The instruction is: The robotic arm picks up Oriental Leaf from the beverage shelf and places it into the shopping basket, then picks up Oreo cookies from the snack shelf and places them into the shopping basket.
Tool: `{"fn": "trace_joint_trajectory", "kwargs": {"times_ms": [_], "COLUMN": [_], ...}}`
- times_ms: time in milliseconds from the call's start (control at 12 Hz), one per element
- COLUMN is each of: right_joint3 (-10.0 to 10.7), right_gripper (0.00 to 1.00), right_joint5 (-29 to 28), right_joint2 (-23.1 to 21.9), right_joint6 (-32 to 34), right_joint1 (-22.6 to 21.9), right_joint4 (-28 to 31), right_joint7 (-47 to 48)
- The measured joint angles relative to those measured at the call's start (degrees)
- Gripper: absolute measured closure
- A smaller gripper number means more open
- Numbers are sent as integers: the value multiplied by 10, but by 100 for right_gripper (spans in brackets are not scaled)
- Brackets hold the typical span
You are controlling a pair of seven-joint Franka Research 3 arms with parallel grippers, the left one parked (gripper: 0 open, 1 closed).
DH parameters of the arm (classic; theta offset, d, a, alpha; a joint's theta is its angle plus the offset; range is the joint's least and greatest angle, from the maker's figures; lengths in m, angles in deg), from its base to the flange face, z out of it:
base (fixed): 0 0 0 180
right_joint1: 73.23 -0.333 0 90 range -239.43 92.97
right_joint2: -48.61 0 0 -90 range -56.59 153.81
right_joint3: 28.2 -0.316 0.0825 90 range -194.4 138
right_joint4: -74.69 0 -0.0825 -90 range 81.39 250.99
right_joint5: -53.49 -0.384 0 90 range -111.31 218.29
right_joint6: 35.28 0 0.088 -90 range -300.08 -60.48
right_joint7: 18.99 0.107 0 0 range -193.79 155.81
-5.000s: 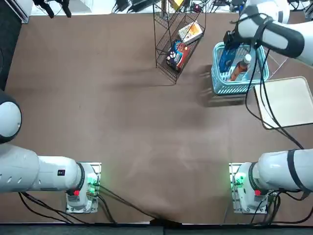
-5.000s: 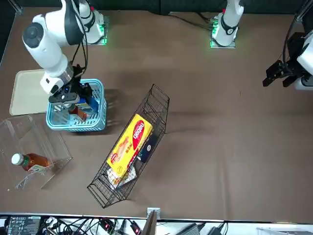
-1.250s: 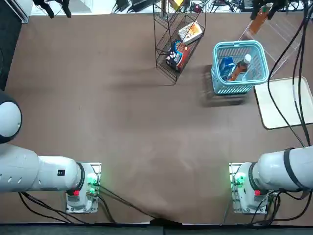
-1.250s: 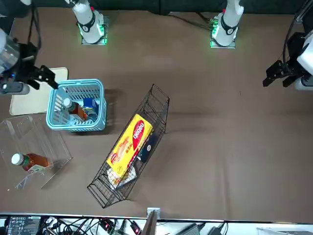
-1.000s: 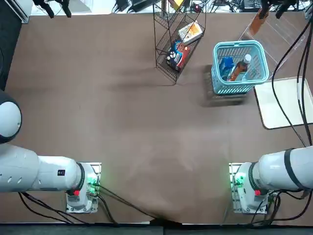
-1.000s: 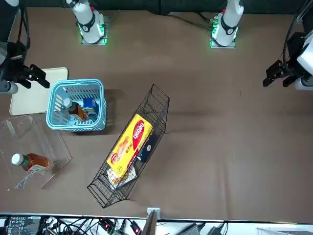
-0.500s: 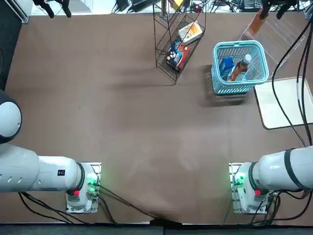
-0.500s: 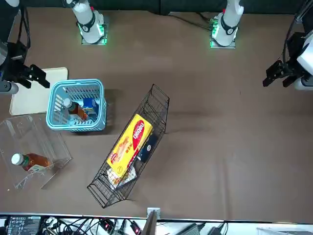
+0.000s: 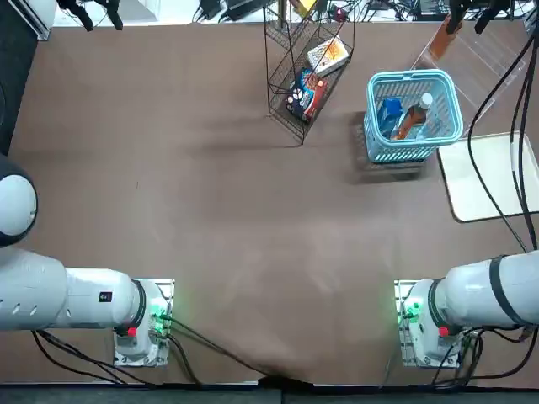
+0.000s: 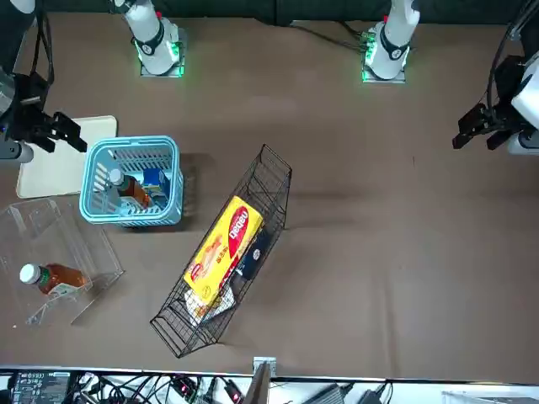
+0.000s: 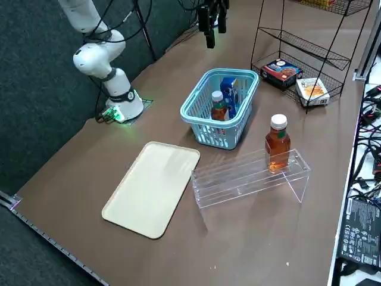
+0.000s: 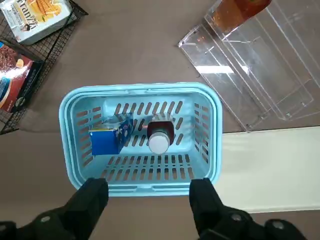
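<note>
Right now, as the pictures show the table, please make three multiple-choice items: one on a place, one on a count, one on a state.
1. Where is the blue Oreo cookies pack?
A. on the black wire snack shelf
B. inside the shopping basket
C. on the beige tray

2. How many tea bottles remain on the clear beverage shelf?
A. none
B. one
C. two

3. How is the right gripper?
A. open and empty, above the basket
B. shut on a bottle
C. shut on the blue pack

Answers:
1 B: the wrist view shows the pack standing in the basket beside the Oriental Leaf bottle.
2 B: the right side view shows a single bottle standing on the rack.
3 A: in the wrist view its two fingers stand apart with nothing between them, the basket below.
</note>
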Motion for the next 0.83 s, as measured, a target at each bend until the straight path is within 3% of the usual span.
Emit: {"fn": "trace_joint_trajectory", "kwargs": {"times_ms": [833], "right_joint3": [0], "right_gripper": [0], "right_joint5": [6], "right_joint2": [1], "right_joint6": [-1], "right_joint1": [-3], "right_joint4": [0], "right_joint7": [1]}}
